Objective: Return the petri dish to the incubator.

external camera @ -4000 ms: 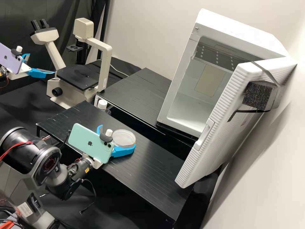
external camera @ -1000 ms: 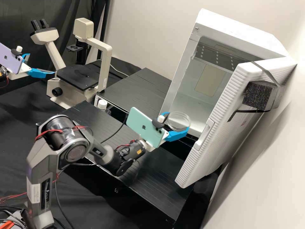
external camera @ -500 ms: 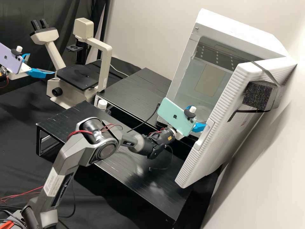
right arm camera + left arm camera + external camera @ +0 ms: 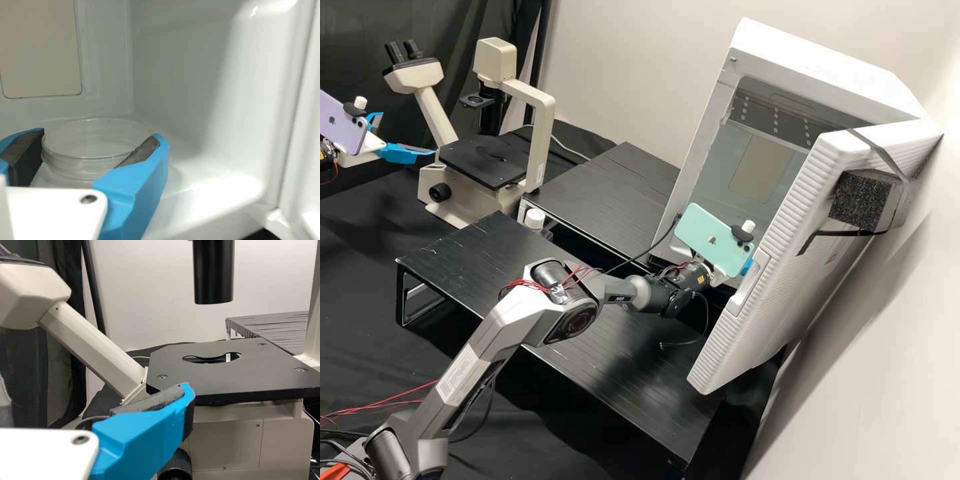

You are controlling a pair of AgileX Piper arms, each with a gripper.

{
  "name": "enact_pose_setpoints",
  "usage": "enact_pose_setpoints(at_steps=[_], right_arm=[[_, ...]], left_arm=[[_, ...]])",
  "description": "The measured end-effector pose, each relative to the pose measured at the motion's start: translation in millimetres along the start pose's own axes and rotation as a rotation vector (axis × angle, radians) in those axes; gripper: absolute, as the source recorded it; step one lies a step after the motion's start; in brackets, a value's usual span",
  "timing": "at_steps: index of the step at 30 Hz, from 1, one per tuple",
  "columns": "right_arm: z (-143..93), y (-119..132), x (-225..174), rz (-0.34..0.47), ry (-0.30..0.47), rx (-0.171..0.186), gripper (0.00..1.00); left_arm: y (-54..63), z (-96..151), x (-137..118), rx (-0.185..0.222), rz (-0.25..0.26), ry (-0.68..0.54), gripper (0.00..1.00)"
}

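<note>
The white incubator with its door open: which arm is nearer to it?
The right. The right arm has its jaws inside the incubator, around the petri dish; the left arm is well away, beside the microscope.

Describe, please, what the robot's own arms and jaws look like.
The right arm is grey and black, with red wires, a pale label and a mint-green phone. The left arm carries a purple phone. Both have bright blue jaws with dark grey pads and white mounts.

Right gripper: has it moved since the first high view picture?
Yes, the right gripper has moved away from the near black table and into the open incubator.
</note>
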Motion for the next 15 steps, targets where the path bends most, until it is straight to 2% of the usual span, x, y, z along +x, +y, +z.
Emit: enact_pose_setpoints(at_steps=[6, 8, 9, 15], right_arm=[[-2.0, -8.0, 6.9, -0.02, -0.007, -0.03, 0.0], [-3.9, -8.8, 7.6, -0.019, -0.003, -0.029, 0.0], [-4.4, -8.1, 8.1, -0.017, -0.003, -0.027, 1.0], [-2.2, -11.9, 9.1, -0.015, -0.013, -0.026, 1.0]], left_arm=[[0.0, 0.0, 0.0, 0.0, 0.0, 0.0, 1.0], [0.0, 0.0, 0.0, 0.0, 0.0, 0.0, 1.0], [0.0, 0.0, 0.0, 0.0, 0.0, 0.0, 1.0], [0.0, 0.0, 0.0, 0.0, 0.0, 0.0, 1.0]])
